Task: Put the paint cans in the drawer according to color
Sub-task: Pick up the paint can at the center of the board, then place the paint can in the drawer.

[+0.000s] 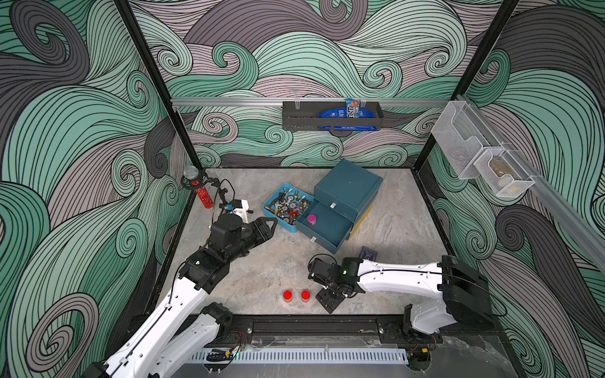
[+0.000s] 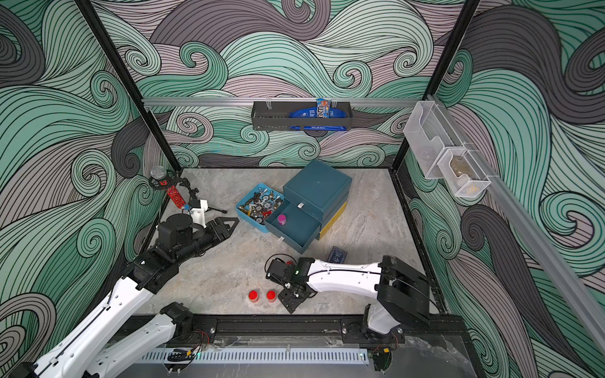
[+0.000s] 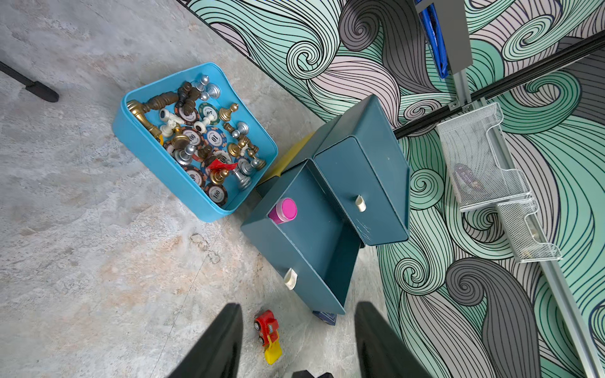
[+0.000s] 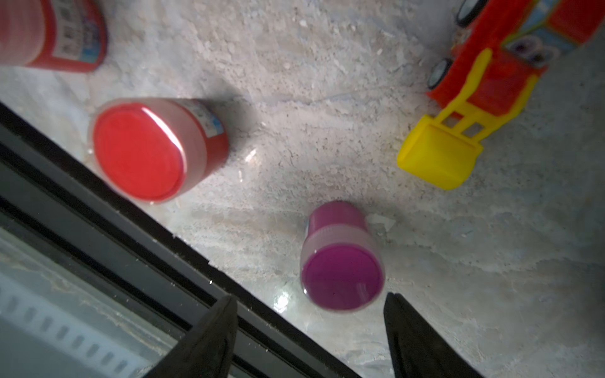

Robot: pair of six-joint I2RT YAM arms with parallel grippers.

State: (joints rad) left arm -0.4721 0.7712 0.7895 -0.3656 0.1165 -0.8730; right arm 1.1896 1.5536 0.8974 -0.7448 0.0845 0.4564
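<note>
The dark teal drawer (image 1: 348,188) unit stands at the back middle, its middle drawer (image 3: 327,248) pulled out. One magenta paint can (image 1: 311,219) stands inside it, upright in a corner. Two red paint cans (image 1: 287,295) (image 1: 305,295) stand side by side near the table's front edge. My right gripper (image 4: 310,302) points down just right of them, open. A second magenta can (image 4: 342,261) stands on the table just beyond its fingertips, untouched; the arm hides it in both top views. My left gripper (image 3: 298,303) hovers open and empty left of the drawer.
A light blue tray (image 3: 157,157) of chess pieces and chips touches the drawer's left side. A red-and-yellow toy car (image 4: 491,81) sits near the right gripper. A dark blue card box (image 1: 368,253) lies behind the right arm. A microphone stand (image 1: 199,189) fills the back left corner. The black front rail (image 1: 311,322) runs close by.
</note>
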